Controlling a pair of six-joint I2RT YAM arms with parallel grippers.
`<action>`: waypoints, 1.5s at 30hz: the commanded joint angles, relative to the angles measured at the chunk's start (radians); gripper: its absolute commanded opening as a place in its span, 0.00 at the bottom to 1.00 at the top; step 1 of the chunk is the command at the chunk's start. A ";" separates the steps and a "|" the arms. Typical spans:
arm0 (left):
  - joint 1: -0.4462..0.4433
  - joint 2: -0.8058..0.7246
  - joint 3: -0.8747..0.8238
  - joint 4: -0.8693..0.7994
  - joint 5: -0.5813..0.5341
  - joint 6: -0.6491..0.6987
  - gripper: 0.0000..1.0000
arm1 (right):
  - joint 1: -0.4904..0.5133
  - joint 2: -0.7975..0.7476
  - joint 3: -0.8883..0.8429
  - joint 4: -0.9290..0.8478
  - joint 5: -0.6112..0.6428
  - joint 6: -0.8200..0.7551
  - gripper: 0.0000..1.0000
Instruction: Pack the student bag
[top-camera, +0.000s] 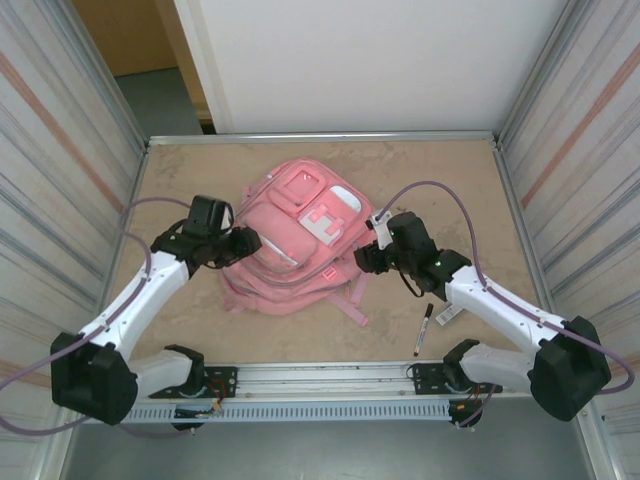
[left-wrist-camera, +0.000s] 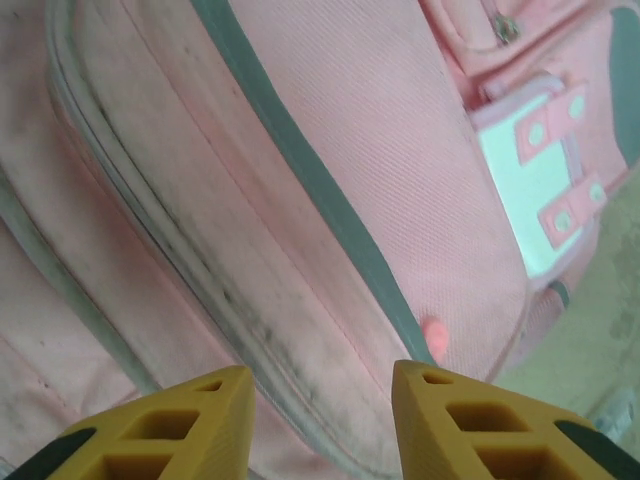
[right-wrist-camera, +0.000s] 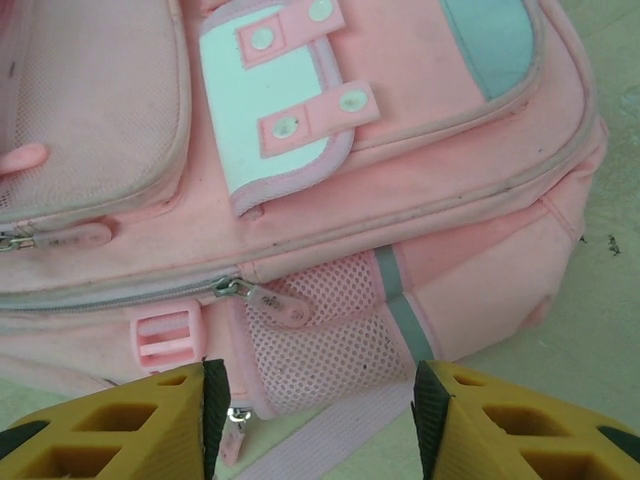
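While the pink student bag (top-camera: 297, 248) lies at the centre of the surface (top-camera: 180, 320), left pincer (left-wrist-camera: 320, 378) apart at its nine o'clock, right pincer (right-wrist-camera: 318, 372) apart at three o'clock over a mesh pocket (right-wrist-camera: 335, 345)

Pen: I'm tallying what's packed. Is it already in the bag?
No, the pen lies on the table, apart from the bag, beside the right arm.
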 joint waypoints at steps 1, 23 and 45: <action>-0.002 0.043 0.054 -0.074 -0.094 -0.010 0.40 | 0.022 0.011 0.064 -0.028 -0.006 -0.026 0.53; -0.012 0.195 -0.025 0.226 -0.046 -0.140 0.19 | 0.056 0.022 0.002 0.072 -0.122 -0.021 0.53; -0.084 0.066 0.036 0.198 0.267 -0.184 0.00 | -0.008 0.377 0.114 0.062 -0.655 -0.242 0.68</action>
